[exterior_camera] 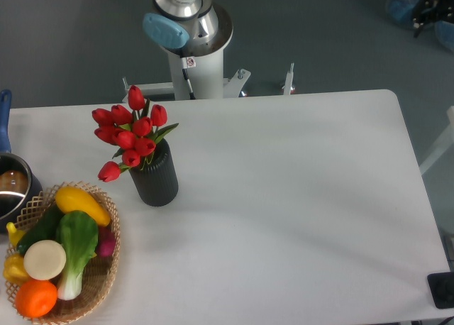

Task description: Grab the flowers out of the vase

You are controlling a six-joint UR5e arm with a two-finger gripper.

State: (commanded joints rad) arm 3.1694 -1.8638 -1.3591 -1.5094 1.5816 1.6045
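The flowers (130,135), a bunch of red tulip buds with green leaves, stand in the matte black ribbed vase (154,178) on the left half of the white table (298,197). The buds lean left and up out of the vase's mouth. The robot's base column (190,34) shows, behind the table's far edge. The gripper is partly in view at the top right corner.
A wicker basket (106,268) of colourful vegetables sits at the front left corner, close to the vase. A metal pot (10,190) with a blue handle (5,119) is at the left edge. A dark object (443,289) lies off the front right corner.
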